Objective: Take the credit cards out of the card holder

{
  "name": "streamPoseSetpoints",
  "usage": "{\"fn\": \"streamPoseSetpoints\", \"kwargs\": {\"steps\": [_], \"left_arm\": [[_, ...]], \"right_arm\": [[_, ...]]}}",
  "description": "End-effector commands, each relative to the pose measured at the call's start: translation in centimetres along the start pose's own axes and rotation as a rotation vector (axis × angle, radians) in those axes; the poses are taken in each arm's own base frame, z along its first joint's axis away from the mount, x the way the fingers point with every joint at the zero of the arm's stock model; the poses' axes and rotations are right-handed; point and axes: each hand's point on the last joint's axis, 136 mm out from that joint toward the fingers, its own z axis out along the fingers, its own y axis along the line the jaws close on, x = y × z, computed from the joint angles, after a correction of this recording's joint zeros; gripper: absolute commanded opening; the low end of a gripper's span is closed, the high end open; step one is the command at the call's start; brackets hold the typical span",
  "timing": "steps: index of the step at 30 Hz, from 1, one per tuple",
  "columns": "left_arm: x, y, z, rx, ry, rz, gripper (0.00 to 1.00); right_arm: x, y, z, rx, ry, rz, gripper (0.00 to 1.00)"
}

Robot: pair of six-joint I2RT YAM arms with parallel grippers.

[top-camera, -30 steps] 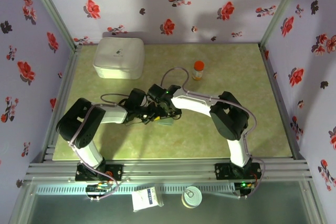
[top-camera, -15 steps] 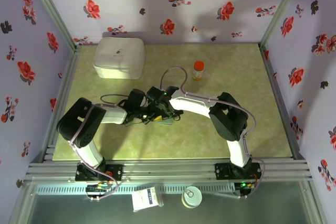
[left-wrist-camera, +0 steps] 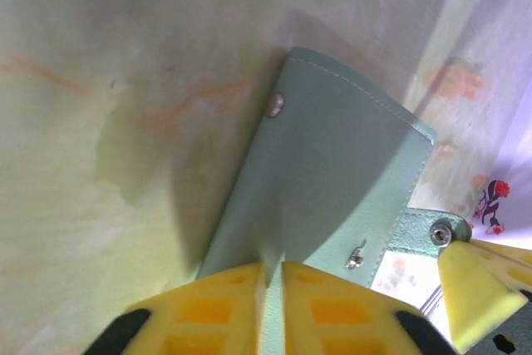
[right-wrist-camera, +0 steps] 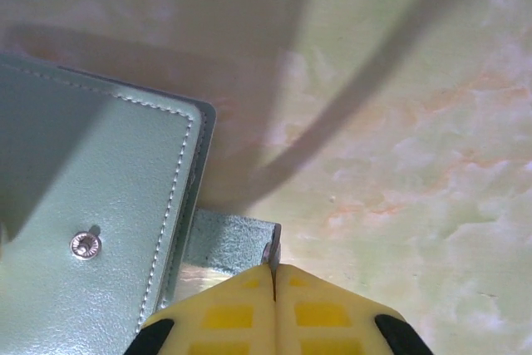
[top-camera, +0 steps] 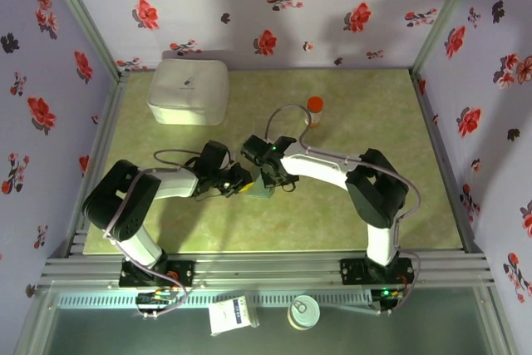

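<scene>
Card holder [left-wrist-camera: 332,180] flat mid-table, mostly hidden under both wrists in top view. Left gripper [left-wrist-camera: 274,278] nearly closed, over the panel's face, finger bases cut off. Right gripper [right-wrist-camera: 274,278] closed on thin flap corner. Contents hidden under flaps.

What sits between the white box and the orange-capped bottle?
Bare tabletop, plus the right arm's cable looping near the bottle; top view.
</scene>
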Motion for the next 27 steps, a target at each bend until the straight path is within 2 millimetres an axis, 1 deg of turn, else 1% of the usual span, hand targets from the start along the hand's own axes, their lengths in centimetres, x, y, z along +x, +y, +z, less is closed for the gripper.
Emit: {"fn": "streamPoseSetpoints", "kwargs": {"steps": [1,3,7,11,15,20,24,27], "left_arm": [[1.4,3.0,-0.2,-0.144,0.026,-0.047,0.19],[1.4,2.0,-0.3,-0.124,0.024,-0.035,0.21],[1.3,-0.2,-0.5,-0.077,0.018,-0.011,0.26],[1.1,-1.5,-0.9,-0.045,0.010,-0.008,0.28],[1.0,-2.4,-1.4,-0.024,-0.001,-0.001,0.30],[0.9,-2.9,-1.7,-0.014,-0.009,-0.001,0.30],[0.9,-2.9,-1.8,-0.010,-0.011,-0.001,0.31],[0.8,-3.0,-1.9,-0.010,-0.016,0.001,0.31]], "right_arm": [[-0.8,1.0,-0.8,-0.095,-0.032,0.070,0.14],[-0.8,1.0,-0.6,-0.113,-0.027,0.086,0.17],[-0.7,0.9,0.1,-0.155,-0.015,0.123,0.21],[-0.6,1.1,0.8,-0.203,0.001,0.154,0.25],[-0.4,1.0,1.5,-0.216,0.010,0.167,0.29],[-0.2,1.3,2.4,-0.252,0.026,0.190,0.27],[0.0,1.6,2.9,-0.261,0.035,0.189,0.20],[0.2,1.6,3.5,-0.260,0.048,0.189,0.18]]}}
